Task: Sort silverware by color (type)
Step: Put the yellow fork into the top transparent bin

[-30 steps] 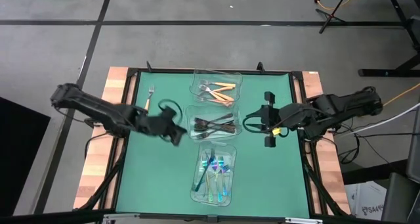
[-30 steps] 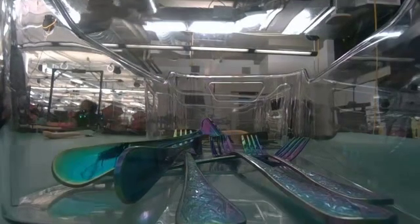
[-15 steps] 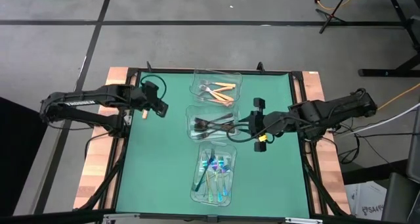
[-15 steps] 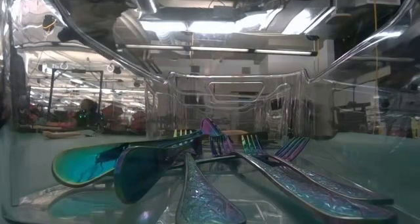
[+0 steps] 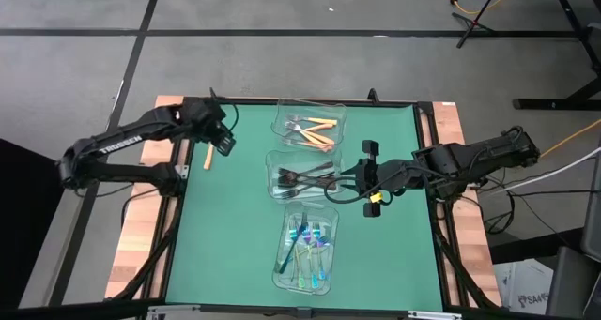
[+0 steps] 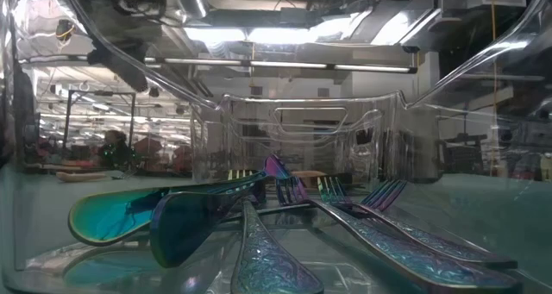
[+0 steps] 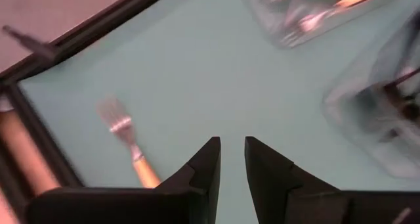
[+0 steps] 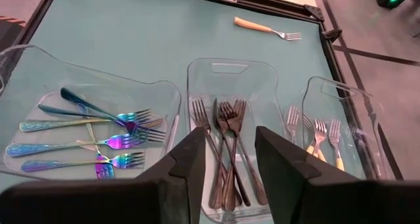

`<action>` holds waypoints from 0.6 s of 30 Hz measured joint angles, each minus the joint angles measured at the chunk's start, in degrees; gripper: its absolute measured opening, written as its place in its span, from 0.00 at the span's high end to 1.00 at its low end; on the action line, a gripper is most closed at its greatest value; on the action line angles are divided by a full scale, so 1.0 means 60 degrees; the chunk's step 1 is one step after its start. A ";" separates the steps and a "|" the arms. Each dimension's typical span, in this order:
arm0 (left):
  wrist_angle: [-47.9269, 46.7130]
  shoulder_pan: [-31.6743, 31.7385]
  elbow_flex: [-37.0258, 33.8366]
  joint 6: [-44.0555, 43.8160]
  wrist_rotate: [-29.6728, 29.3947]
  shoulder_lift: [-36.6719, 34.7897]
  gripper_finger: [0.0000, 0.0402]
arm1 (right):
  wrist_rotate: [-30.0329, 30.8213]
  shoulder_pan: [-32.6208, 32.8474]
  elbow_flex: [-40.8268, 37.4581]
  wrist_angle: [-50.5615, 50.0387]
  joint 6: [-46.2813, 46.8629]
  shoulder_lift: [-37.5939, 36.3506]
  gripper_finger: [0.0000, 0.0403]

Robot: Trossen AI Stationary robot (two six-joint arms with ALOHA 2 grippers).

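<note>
Nearest the table's front edge sits the clear container of iridescent blue-teal forks [image 5: 303,250], which fills the low view with glossy, patterned handles lying across one another inside the plastic walls. Behind it the middle container holds the dark grey forks [image 5: 302,178], and the right claw [image 5: 369,178] hangs just beside that container's right side, empty, its fingers apart with a clear gap between them as the right wrist view looks down over all three bins. Farther back the third container carries the orange-handled forks [image 5: 312,129]. One stray orange-handled fork [image 5: 210,151] lies alone on the green table [image 5: 235,245] near the far left corner, well apart from its bin, tines pointing toward the far edge; it looks like the last piece unsorted. The left claw [image 5: 223,138] hovers just beside it, holding nothing, its two fingers [image 7: 205,163] parted by a narrow gap. In the left wrist view the fork [image 7: 126,142] lies off to one side of the claw's line, so it likely needs to shift over before closing. The fork should be light, stiff and thin, lying flat and hard to get under; the smooth metal neck may slip, so the broader orange handle near its middle looks the safer hold.
</note>
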 joint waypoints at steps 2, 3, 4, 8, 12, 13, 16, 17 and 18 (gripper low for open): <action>-0.0193 0.0535 0.0000 0.0452 0.0154 0.0183 0.84 | 0.0000 -0.0003 0.0000 0.0022 0.0000 0.0000 0.70; -0.0271 0.0813 0.0000 0.0693 0.0171 0.0305 0.84 | -0.0013 -0.0048 0.0000 0.0051 0.0000 0.0000 0.70; -0.0364 0.1050 0.0000 0.0955 0.0171 0.0447 0.83 | -0.0053 -0.0082 0.0000 0.0066 0.0002 0.0000 0.70; -0.0481 0.1975 0.0000 0.1886 0.0182 0.1095 0.77 | -0.0163 -0.0336 0.0000 0.0131 0.0020 0.0000 0.70; -0.0493 0.2756 0.0000 0.2030 0.0178 0.1952 0.71 | -0.0395 -0.0704 0.0000 0.0142 0.0033 0.0000 0.70; -0.0489 0.2926 0.0000 0.2017 0.0171 0.2194 0.69 | -0.0504 -0.0814 0.0000 0.0138 0.0036 0.0000 0.70; -0.0486 0.3368 0.0000 0.1870 0.0121 0.2887 0.67 | -0.0758 -0.1103 0.0000 0.0138 0.0042 0.0000 0.70; -0.0486 0.3476 0.0000 0.1870 0.0117 0.3122 0.67 | -0.0829 -0.1185 0.0000 0.0138 0.0042 0.0000 0.70; -0.0486 0.3576 0.0000 0.1859 0.0119 0.3357 0.67 | -0.0862 -0.1261 0.0000 0.0138 0.0038 0.0000 0.70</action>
